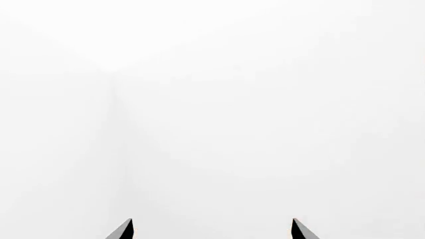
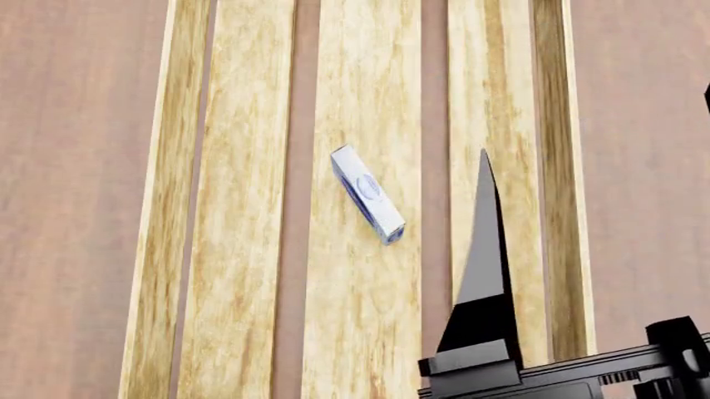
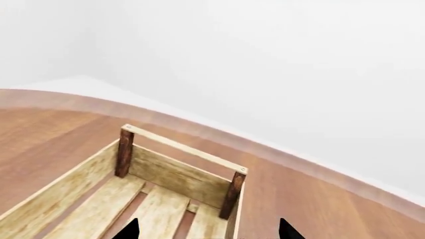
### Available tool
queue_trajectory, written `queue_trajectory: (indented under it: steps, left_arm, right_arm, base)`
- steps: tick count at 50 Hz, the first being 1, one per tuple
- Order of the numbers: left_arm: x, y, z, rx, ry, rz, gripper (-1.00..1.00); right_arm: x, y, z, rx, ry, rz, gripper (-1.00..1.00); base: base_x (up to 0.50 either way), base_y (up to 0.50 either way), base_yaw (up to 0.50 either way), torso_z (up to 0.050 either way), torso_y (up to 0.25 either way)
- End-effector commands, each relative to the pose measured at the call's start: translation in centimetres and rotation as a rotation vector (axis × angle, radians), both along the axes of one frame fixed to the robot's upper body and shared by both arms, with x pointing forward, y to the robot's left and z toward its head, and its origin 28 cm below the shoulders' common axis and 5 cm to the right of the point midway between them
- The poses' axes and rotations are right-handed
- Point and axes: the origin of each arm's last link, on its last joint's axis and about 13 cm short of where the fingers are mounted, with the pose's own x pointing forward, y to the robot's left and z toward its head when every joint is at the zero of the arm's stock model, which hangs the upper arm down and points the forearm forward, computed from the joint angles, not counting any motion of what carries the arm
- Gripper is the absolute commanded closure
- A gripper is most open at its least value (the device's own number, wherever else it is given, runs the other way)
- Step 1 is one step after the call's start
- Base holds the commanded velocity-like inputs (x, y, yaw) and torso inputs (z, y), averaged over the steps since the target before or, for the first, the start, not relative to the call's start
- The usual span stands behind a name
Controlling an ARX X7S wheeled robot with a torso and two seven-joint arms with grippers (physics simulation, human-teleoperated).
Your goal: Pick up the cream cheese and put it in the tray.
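The cream cheese (image 2: 367, 194) lies inside the tray (image 2: 246, 249), on the middle slat of its floor, turned at a slant to the run of the boards, its light blue oval facing up. Nothing touches it; it sits free, roughly midway between the tray's two long side walls. The slats are pale wood with the brown tabletop (image 2: 66, 166) showing through the gaps between them and spreading out on both sides of the tray.

The right end effector (image 2: 485, 249) hangs over the tray's right-hand slat, beside the box but apart from it. From the head view one long dark finger points up along the boards; the right wrist view shows its two fingertips (image 3: 129, 230) standing wide apart with nothing between them, so it is open and holds nothing. That same view looks down the tray to one end, where two dark brown corner posts (image 3: 123, 152) carry a light rail across the top (the end wall sits below it), and beyond that the tabletop's curved edge against a white wall.

The left end effector (image 1: 212, 230) is also spread, its two dark tips well apart, empty, facing only blank white.
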Motion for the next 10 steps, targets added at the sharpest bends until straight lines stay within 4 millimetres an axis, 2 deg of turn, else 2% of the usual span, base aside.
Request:
queue_trajectory:
  steps: [1,10]
  left_arm:
    - [-0.10,-0.01,0.59,0.038,-0.013,-0.016,-1.00]
    - [-0.09,-0.14,-0.29,0.061,0.008,-0.046,-1.00]
  right_arm:
    - [-0.44,-0.11,-0.32,0.025,0.000,-0.036,-1.00]
    - [-0.39,0.21,-0.74,0.034,0.014,-0.035,-1.00]
  base:
    - [0.00,0.00,0.00,0.000,0.000]
    - [0.00,0.00,0.00,0.000,0.000]
